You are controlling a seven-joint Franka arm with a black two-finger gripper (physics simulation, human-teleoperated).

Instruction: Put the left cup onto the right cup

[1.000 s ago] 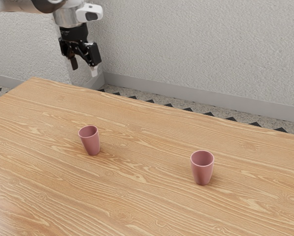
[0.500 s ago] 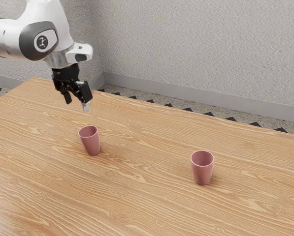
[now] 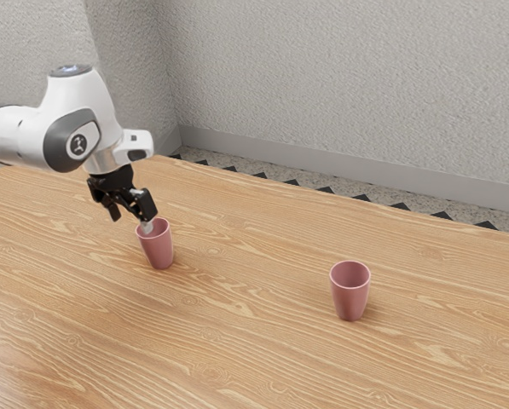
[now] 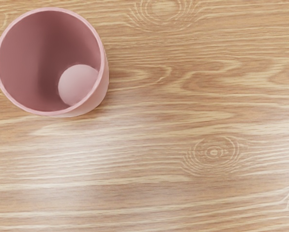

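My gripper (image 3: 133,219) hangs open with nothing in it, right at the rim of the left cup (image 3: 159,248). The right cup (image 3: 349,291) stands well apart from the left cup, on the same table (image 3: 263,358). If I close off-centre, a finger could push the rim and knock the left cup over.

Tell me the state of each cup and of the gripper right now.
left cup: upright on the table, mouth up, empty, not gripped.
right cup: upright on the table, mouth up, standing apart from the left cup, nothing stacked on it.
gripper: open, low over the left cup, one fingertip at its rim.
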